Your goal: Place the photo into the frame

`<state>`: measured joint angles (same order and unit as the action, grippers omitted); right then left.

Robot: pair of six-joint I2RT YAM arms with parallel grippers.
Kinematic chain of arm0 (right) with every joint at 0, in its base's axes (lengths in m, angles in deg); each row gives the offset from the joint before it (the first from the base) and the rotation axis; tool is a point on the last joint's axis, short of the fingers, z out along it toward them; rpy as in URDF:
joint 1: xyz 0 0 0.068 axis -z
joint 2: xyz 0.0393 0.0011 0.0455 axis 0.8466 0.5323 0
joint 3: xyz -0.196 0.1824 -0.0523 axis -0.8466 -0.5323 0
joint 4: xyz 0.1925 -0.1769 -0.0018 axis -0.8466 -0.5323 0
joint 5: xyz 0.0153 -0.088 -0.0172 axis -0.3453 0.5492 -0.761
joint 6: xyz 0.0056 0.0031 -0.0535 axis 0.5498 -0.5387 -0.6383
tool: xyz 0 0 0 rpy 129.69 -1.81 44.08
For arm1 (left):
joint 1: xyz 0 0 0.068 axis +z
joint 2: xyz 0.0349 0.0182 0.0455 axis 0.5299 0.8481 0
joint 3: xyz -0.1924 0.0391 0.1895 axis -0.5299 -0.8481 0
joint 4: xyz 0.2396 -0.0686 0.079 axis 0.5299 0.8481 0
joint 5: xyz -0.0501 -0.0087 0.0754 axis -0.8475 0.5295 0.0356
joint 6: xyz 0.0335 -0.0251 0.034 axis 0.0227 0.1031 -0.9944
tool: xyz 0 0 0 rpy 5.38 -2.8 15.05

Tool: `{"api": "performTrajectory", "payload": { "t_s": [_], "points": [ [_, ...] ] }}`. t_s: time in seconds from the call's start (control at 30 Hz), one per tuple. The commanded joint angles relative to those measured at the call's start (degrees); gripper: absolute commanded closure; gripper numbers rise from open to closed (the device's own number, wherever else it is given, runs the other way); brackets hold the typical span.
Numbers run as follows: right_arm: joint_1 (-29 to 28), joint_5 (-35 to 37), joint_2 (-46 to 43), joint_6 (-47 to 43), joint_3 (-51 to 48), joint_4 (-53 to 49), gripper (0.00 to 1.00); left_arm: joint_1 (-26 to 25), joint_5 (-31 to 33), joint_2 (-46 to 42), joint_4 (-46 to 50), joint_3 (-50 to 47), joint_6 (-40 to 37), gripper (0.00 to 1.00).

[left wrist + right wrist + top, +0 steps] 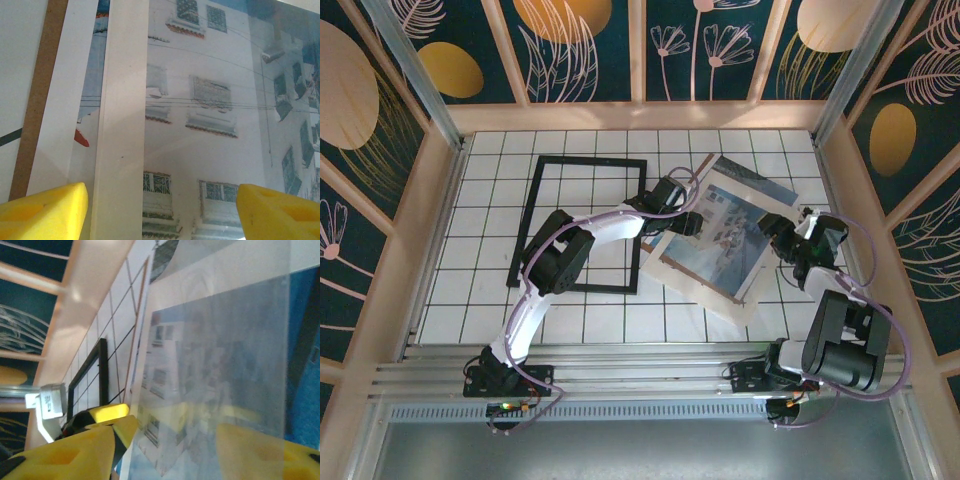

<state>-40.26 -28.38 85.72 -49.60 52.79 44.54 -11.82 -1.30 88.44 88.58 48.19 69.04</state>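
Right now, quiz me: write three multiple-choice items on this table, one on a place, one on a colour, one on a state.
1. Relative to the frame, the photo lies: A) inside it; B) to its right; C) under it.
2. The frame is: A) black; B) gold; C) white.
3. The left pincer is: A) shut on the frame; B) open; C) shut on the photo.

Key: 1 B, the top view shows the photo beside the frame's right edge. 2 A, its thin edge shows black. 3 B, its yellow fingers stand wide apart.
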Motion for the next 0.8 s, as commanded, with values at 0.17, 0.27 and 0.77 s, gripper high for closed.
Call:
{"api": "performTrajectory", "payload": {
  "t_s": [0.17,0.27,0.77],
  "points": [
    [0.00,5.06,2.18,-6.62,4.76,-8.60,0.82,-0.23,-1.96,-0.52,2.82,0.69,1.27,0.21],
    [-0.31,4.87,2.52,-8.38,7.68,-10.46,0.96,-0.18,-0.48,-2.26,2.89,1.69,0.82,0.18],
    [-13.78,-6.22,-4.41,-10.84,26.25,-8.78,1.00,8.89,-6.40,-35.25,-11.55,-20.07,1.86,0.02]
  ]
}}
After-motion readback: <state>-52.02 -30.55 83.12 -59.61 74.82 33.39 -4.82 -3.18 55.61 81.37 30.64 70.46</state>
